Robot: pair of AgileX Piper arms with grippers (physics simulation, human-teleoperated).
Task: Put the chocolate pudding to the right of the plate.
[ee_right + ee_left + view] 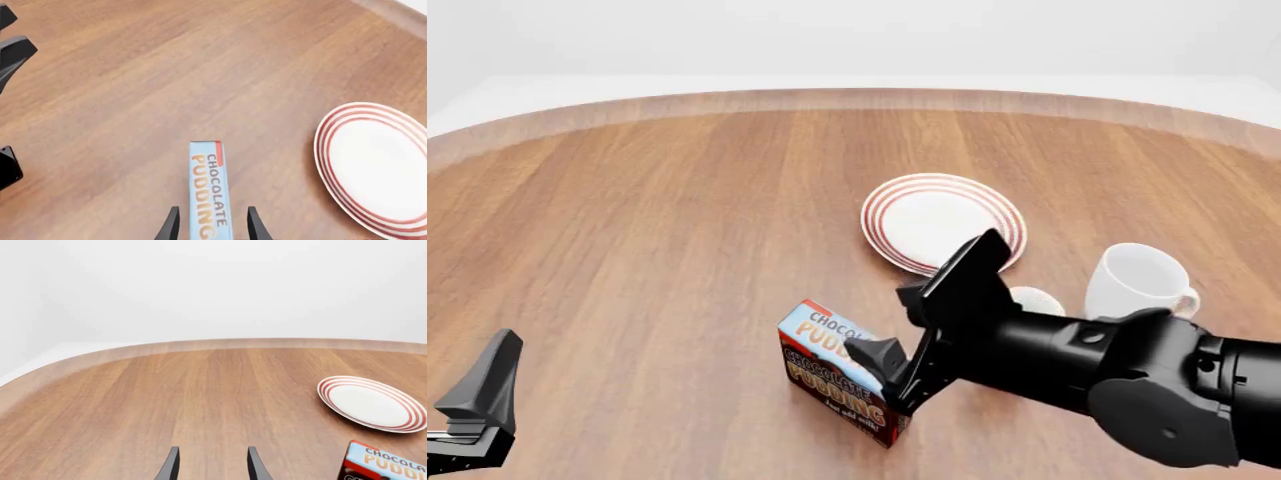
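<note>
The chocolate pudding [825,362] stands on the table in front of the plate [941,222] and a little to its left. It is a carton with a light blue top and a dark brown front. My right gripper [890,376] is open and straddles the carton's near end. In the right wrist view its fingertips [171,222] flank the pudding [208,192] with small gaps on both sides, and the plate [380,165] lies beyond. My left gripper [481,400] is open at the near left, holding nothing. The left wrist view shows that gripper [211,464], the pudding [387,465] and the plate [370,402].
A white mug [1134,280] stands right of the plate. A second white mug [1037,298] is mostly hidden behind my right arm. The wooden table's raised curved rim [827,100] runs along the far side.
</note>
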